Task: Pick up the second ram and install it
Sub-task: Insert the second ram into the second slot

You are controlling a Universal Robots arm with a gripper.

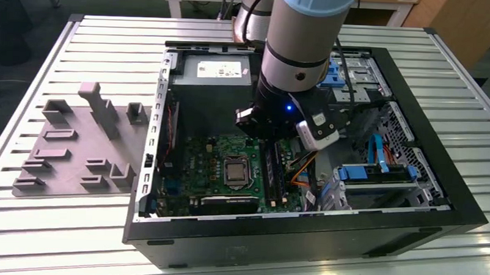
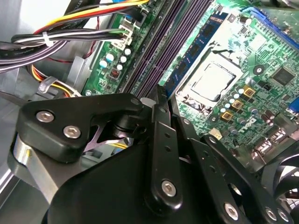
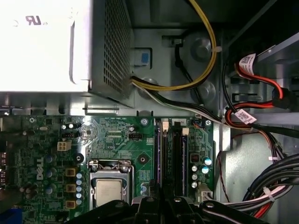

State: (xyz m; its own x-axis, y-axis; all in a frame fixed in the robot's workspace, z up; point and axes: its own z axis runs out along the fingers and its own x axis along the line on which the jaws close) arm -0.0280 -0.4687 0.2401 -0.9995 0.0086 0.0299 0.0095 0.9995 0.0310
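Note:
The second ram (image 2: 198,49) is a blue-green stick with black chips. It stands on edge in the black memory slot nearest the silver CPU (image 2: 212,81) and runs straight into my fingertips. In the first wrist view it shows as a thin strip (image 3: 159,154) beside the other memory slots (image 3: 172,154). My gripper (image 2: 154,99) is low inside the open computer case, with its fingers drawn together on the stick; the part under them is hidden. The gripper (image 3: 161,199) sits over the slot row. In the exterior view the gripper (image 1: 269,143) hangs over the green motherboard (image 1: 207,167).
A grey power supply (image 1: 218,69) fills the case's far end. Bundled cables (image 3: 252,116) run close beside the slots, and blue drive bays (image 1: 374,172) stand at the exterior view's right. A grey fixture block (image 1: 78,144) sits on the slatted table outside the case.

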